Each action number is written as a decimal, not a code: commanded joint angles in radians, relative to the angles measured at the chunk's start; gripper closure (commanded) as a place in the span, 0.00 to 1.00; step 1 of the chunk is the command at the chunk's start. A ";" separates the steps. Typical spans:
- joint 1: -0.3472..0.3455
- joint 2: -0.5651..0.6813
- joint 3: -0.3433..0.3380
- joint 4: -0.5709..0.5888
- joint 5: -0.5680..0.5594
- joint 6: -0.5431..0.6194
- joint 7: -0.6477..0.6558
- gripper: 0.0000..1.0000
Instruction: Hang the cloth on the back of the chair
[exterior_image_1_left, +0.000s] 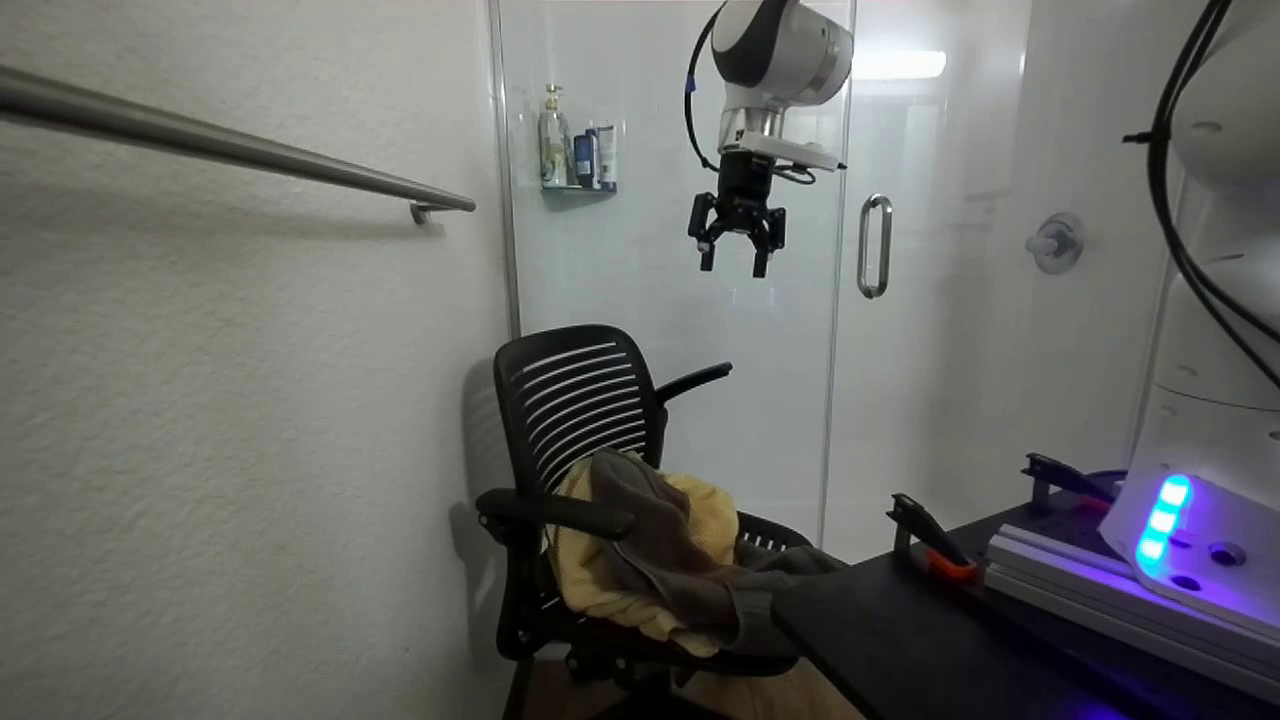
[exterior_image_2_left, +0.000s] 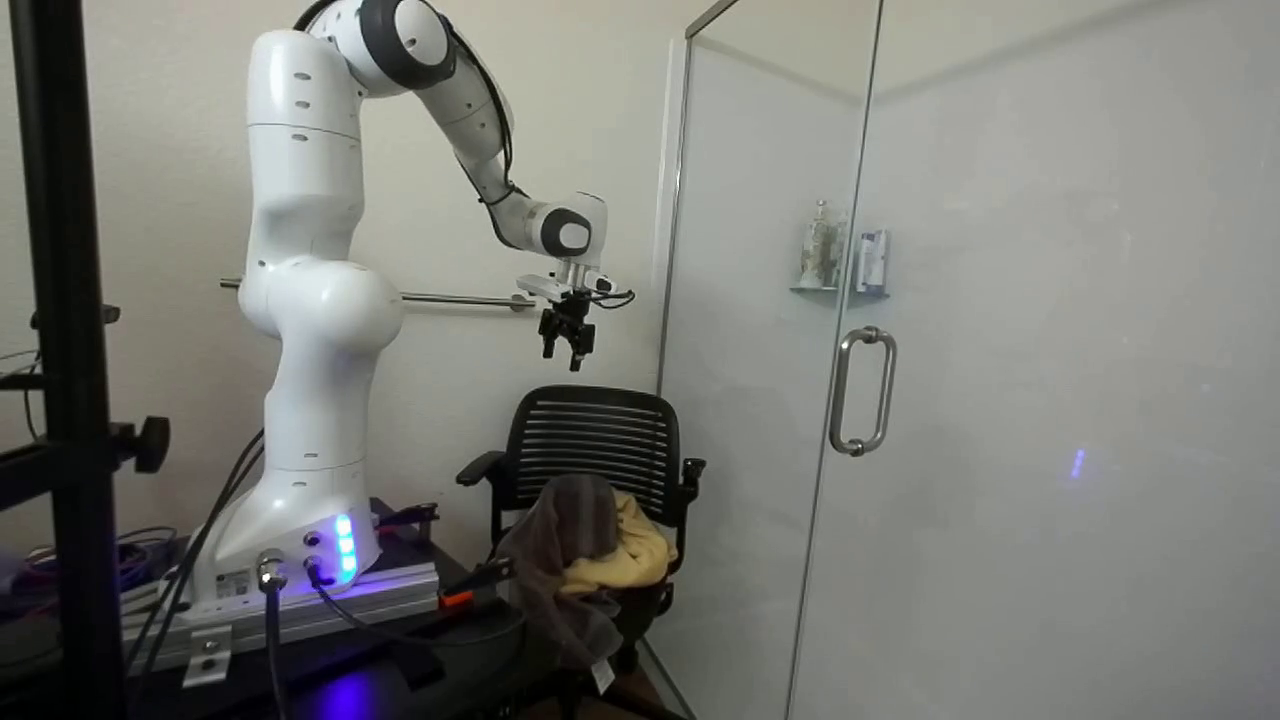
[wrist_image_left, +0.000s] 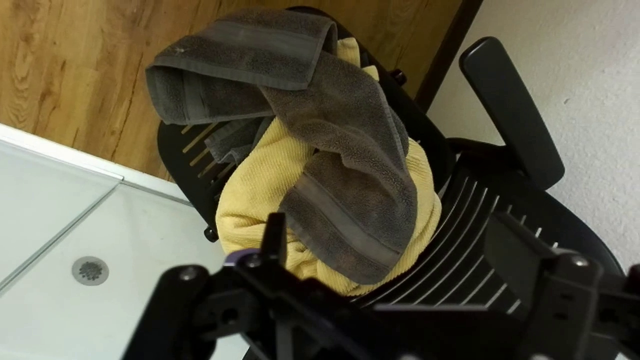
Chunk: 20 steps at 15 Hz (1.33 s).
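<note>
Jaws spread, nothing between them, the gripper (exterior_image_1_left: 733, 264) hangs above a chair (exterior_image_1_left: 578, 398) in an exterior view. In front of the backrest (exterior_image_2_left: 595, 440) in an exterior view, a gray cloth (exterior_image_2_left: 545, 545) (presumably the one meant) slumps over a yellow cloth (exterior_image_2_left: 630, 555); grasping and hanging apparently both remain. The wrist view finds the pair heaped on the seat (wrist_image_left: 174, 145), dark fingers (wrist_image_left: 512, 255) masking part of the backrest.

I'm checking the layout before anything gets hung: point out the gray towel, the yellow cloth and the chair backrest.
Gray towel (wrist_image_left: 340, 110): wrist view, on its middle stretch.
Yellow cloth (wrist_image_left: 265, 185): wrist view, on a part the towel leaves bare.
Chair backrest (exterior_image_2_left: 598, 440): in an exterior view, on its slats near the middle.
</note>
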 joint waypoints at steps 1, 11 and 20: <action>-0.022 0.196 -0.008 0.093 0.131 -0.040 -0.155 0.00; 0.054 0.495 0.020 0.329 -0.088 0.006 -0.040 0.00; 0.081 0.497 0.044 0.350 -0.130 -0.009 0.044 0.00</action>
